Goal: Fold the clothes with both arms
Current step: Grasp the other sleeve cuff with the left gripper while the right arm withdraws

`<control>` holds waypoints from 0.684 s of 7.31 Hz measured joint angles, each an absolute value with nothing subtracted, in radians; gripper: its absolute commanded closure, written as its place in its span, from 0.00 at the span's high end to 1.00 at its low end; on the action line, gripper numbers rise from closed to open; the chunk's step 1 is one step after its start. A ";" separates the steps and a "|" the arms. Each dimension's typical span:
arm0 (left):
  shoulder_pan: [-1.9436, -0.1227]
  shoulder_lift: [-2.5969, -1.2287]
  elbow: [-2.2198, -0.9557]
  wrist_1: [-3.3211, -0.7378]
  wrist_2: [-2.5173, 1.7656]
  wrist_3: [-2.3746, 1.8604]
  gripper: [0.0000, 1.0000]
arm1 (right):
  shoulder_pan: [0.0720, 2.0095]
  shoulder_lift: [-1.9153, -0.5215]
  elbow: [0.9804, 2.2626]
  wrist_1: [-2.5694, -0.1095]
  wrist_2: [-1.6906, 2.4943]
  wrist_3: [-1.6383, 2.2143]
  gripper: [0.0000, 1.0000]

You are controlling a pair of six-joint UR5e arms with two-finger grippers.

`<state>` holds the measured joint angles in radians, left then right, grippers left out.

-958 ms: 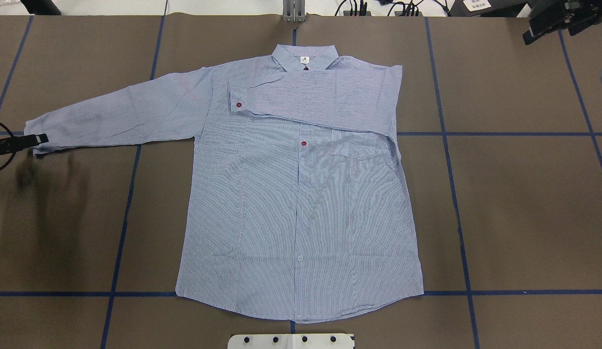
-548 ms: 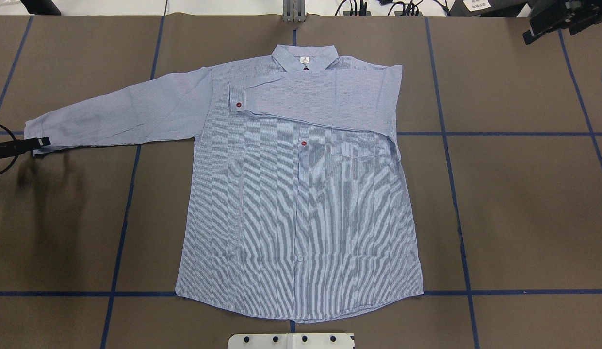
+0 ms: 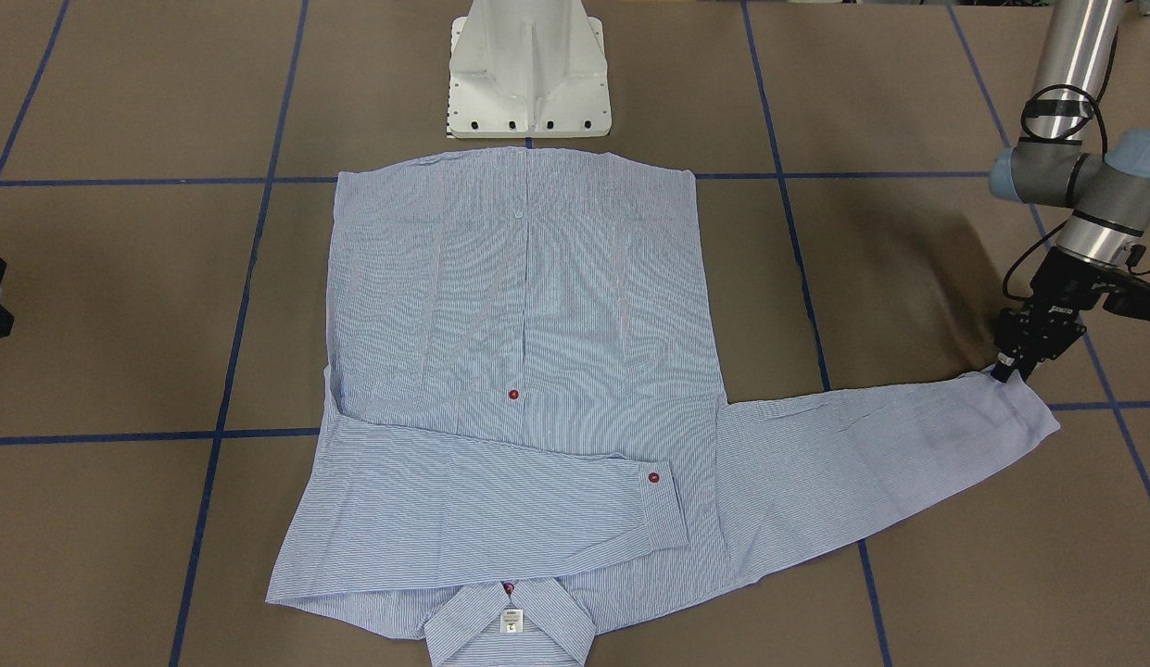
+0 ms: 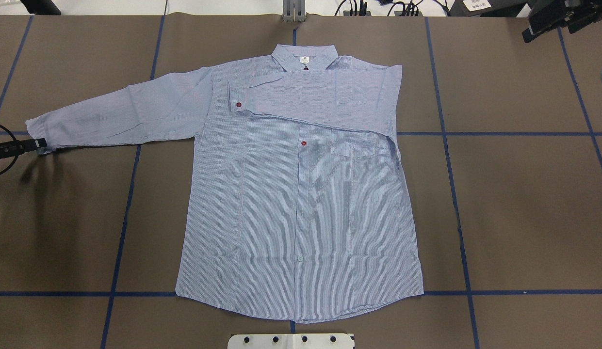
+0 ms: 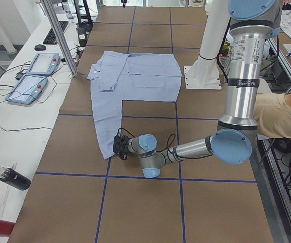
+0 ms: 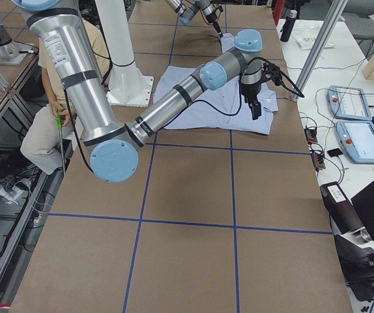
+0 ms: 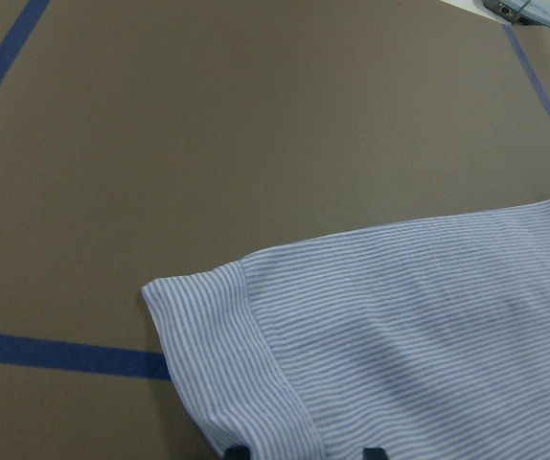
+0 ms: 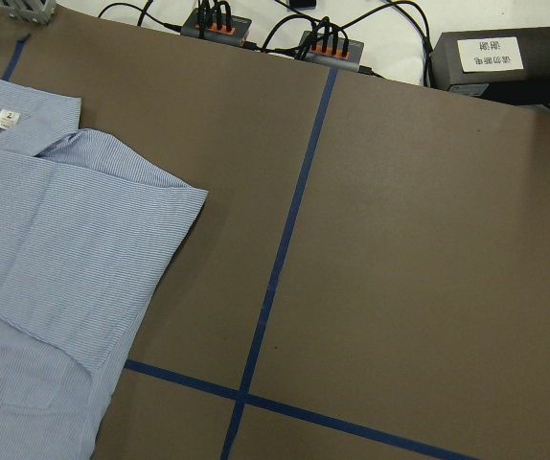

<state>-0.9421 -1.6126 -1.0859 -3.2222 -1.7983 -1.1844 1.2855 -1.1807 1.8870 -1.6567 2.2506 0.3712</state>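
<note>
The striped light blue shirt (image 4: 301,194) lies flat, front up, collar at the far edge. One sleeve is folded across the chest, its cuff (image 4: 238,99) with a red button. The other sleeve stretches out to the overhead view's left. My left gripper (image 4: 39,144) is low at that sleeve's cuff (image 7: 246,364), also in the front view (image 3: 1005,371). In the left wrist view its fingertips (image 7: 371,450) stand apart with the cuff's edge between them. My right gripper (image 4: 531,33) hangs high off the shirt's other side. Its fingers show in the overhead view.
The white pedestal base (image 3: 528,74) stands just behind the shirt's hem. Blue tape lines cross the brown table (image 4: 524,194). Cables and power strips (image 8: 227,24) line the far edge. A side bench holds teach pendants (image 5: 34,76). A person (image 5: 282,116) sits beside the robot.
The left gripper has shifted slightly toward the near edge at the cuff's corner. The cuff's end has shifted a little with it. The right arm has not moved.
</note>
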 measured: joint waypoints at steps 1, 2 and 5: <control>-0.947 -1.607 -1.092 -3.232 -1.825 -1.181 0.00 | 1.285 -1.179 1.887 -1.657 2.250 0.371 1.00; -0.975 -1.608 -1.106 -3.233 -1.885 -1.179 0.00 | 1.285 -1.179 1.887 -1.657 2.250 0.372 1.00; -1.065 -1.651 -1.214 -3.098 -2.006 -1.176 0.00 | 1.285 -1.184 1.888 -1.656 2.249 0.375 1.00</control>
